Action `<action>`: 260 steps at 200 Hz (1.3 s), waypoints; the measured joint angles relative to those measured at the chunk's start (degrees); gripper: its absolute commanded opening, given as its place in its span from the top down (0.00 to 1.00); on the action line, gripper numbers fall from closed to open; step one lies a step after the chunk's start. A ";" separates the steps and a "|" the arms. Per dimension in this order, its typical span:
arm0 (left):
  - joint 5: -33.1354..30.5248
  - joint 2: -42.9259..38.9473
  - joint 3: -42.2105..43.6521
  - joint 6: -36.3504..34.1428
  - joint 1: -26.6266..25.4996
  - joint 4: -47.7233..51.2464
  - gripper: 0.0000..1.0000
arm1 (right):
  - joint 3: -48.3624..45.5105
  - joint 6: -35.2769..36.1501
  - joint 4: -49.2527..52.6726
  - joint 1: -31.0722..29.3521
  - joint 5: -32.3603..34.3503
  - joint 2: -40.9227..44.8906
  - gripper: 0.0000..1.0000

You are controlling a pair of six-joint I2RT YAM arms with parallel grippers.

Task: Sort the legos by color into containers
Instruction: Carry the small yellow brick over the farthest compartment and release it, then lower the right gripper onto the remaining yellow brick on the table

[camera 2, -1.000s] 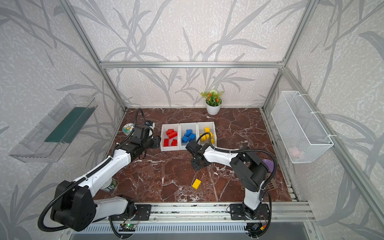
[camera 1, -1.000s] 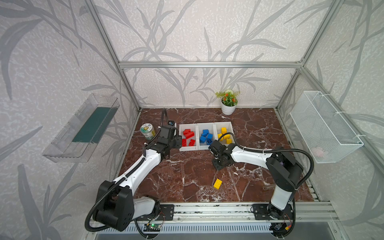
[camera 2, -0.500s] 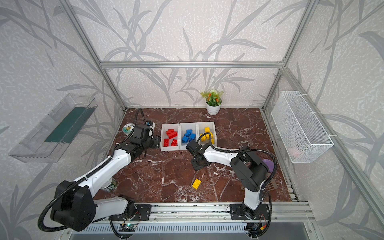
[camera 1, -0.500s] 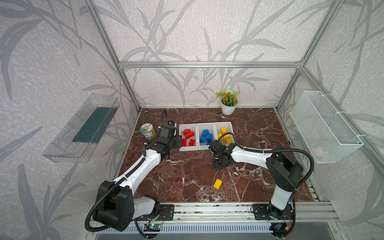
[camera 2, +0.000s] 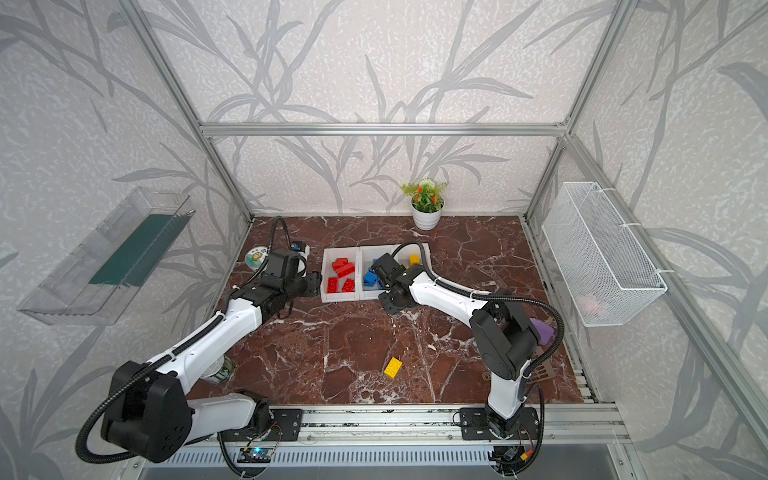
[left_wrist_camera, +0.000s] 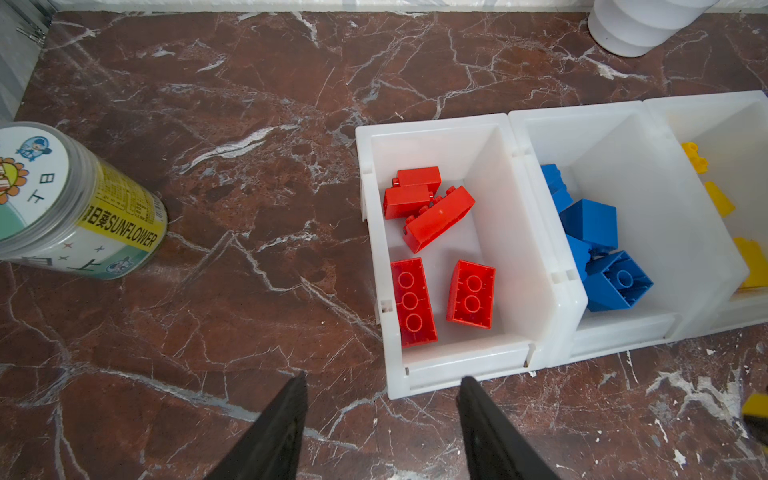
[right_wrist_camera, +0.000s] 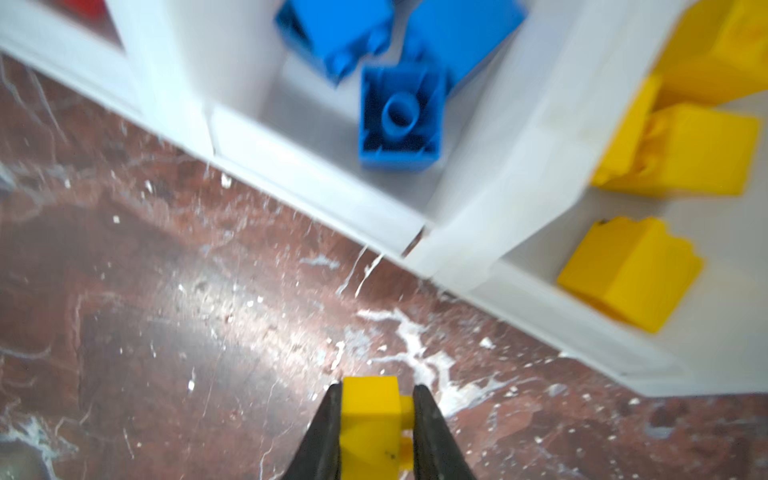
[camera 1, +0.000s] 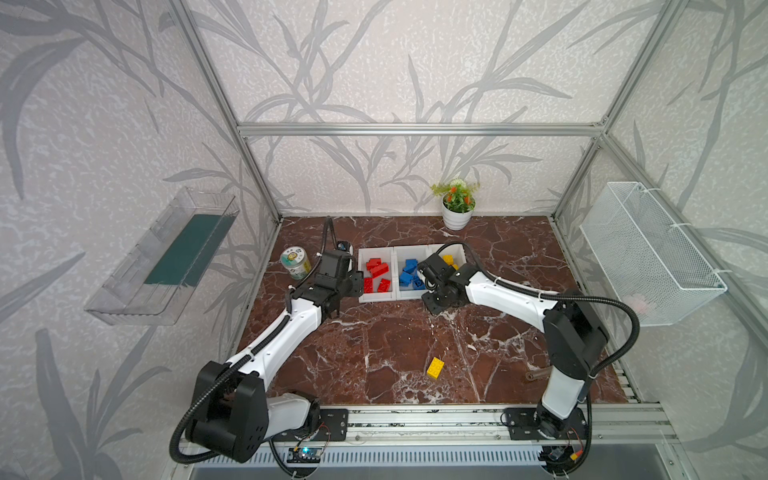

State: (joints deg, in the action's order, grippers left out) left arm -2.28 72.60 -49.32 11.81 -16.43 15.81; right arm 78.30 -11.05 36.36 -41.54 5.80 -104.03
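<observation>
— Right arm (camera 1: 507,291) has crept nearer the bins since a second ago; the left arm (camera 1: 291,332) hasn't budged. What's on the left?
— One can (left_wrist_camera: 79,208) standing on the table (left_wrist_camera: 249,124). Next comes the left gripper (left_wrist_camera: 382,378), jaws apart with nothing between them, just before the front corner of the first of three joined bins (left_wrist_camera: 536,249).
— Count the contents.
— Five red bricks (left_wrist_camera: 438,224) in the left bin (left_wrist_camera: 457,365). Four blue bricks (left_wrist_camera: 590,224) that I can make out in the middle bin (left_wrist_camera: 623,332). At least three yellow bricks (right_wrist_camera: 627,270) in the right bin (left_wrist_camera: 715,120); blur hides any more.
— And the right gripper (right_wrist_camera: 377,388)?
— Clamped on one yellow brick (right_wrist_camera: 370,415), over the table just in front of the wall shared by the middle and right bins.
— Anything unsorted?
— One oblong yellow brick (camera 1: 435,368) lies alone on the table, well apart from the bins.
</observation>
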 measured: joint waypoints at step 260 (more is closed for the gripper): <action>-0.02 -5.44 3.08 2.19 0.00 0.48 0.38 | 10.64 1.14 0.11 9.88 0.17 -4.68 0.46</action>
State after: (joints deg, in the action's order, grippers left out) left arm -2.31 67.16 -46.24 14.00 -16.43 16.29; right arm 88.95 -9.91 36.47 -31.66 5.98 -108.71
